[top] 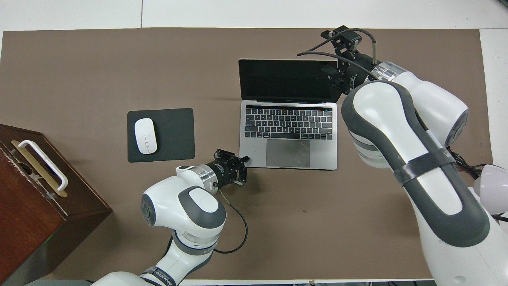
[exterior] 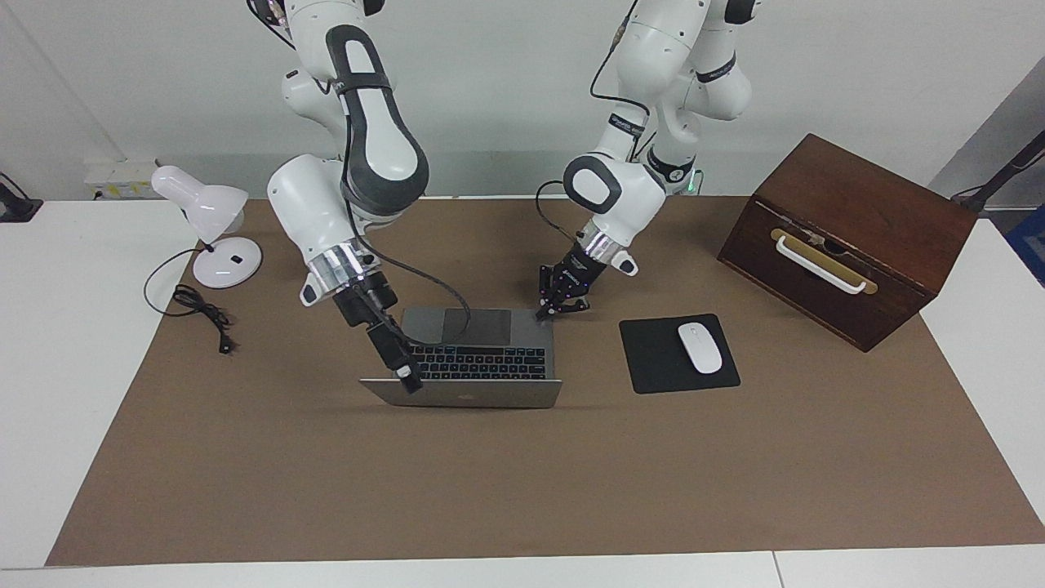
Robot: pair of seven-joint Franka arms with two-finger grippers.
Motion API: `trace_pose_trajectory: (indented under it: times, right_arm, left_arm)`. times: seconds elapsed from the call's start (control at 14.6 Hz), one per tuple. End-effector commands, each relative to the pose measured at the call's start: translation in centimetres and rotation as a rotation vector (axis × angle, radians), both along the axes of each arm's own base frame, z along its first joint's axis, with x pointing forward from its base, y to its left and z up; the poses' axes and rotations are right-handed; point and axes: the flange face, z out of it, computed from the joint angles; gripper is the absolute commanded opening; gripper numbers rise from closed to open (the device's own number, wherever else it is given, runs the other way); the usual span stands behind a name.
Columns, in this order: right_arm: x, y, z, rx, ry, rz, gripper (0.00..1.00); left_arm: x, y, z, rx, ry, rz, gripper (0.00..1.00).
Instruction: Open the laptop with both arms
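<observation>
At mid-table, the thin silver-grey metal laptop [exterior: 482, 359] lies open; the left gripper [exterior: 545, 313], fingertips pressed together, pins its near corner while the right gripper [exterior: 405, 376], grip unclear, pushes the lid, risking overextending the hinge.

Matt silver metal laptop [exterior: 482, 392], glossy dark wooden box [exterior: 849, 237], smooth white plastic mouse [top: 145, 136]
</observation>
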Motion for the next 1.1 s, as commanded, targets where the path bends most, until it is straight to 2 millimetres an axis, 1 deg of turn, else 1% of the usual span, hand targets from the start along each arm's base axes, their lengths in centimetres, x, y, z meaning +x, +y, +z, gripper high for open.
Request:
trace_pose_trajectory:
  times: [0.0,0.14,0.27,0.34,0.41,0.48,0.55,0.62,0.75,0.89,0.96,1.03]
  right_arm:
    - [1.2,-0.1,0.4,-0.012,-0.018,0.037,1.00]
    - [1.3,-0.4,0.7,-0.001,-0.011,0.056,1.00]
    - [1.4,-1.1,1.3,0.008,0.000,0.082,1.00]
    - [1.3,-1.2,2.0,0.018,0.000,0.093,1.00]
    - [0.9,-1.2,2.1,0.031,0.010,0.094,1.00]
    - [0.4,-1.2,2.7,0.053,0.019,0.084,1.00]
    - [-0.4,-0.9,2.6,0.079,0.047,0.075,1.00]
    - [-1.2,-0.6,2.9,0.117,0.078,0.073,1.00]
    - [-3.3,0.3,3.4,0.175,0.131,0.069,1.00]
    - [-5.4,2.1,4.9,0.246,0.175,0.060,1.00]
    - [-5.9,2.6,5.8,0.273,0.183,0.054,1.00]
    - [-6.2,2.9,6.5,0.286,0.181,0.057,1.00]
  left_arm:
    - [0.0,-0.1,-2.7,0.044,0.016,0.004,0.00]
    - [0.0,-0.1,-2.7,0.044,0.017,0.005,0.00]
    - [0.0,-0.1,-2.7,0.045,0.016,0.003,0.00]
    - [0.0,-0.1,-2.7,0.045,0.016,0.003,0.00]
    - [0.0,-0.1,-2.7,0.046,0.015,0.002,0.00]
    - [0.1,0.0,-2.6,0.046,0.012,0.001,0.00]
    - [0.3,0.0,-2.5,0.045,0.011,0.002,0.00]
    - [0.5,0.3,-2.5,0.045,0.010,0.005,0.00]
    - [0.6,0.3,-2.4,0.044,0.007,0.005,0.00]
    - [0.7,0.3,-2.0,0.039,0.001,0.007,0.00]
    - [0.8,0.3,-1.9,0.038,-0.002,0.007,0.00]
    - [1.4,0.3,-1.3,0.036,-0.017,0.004,0.00]
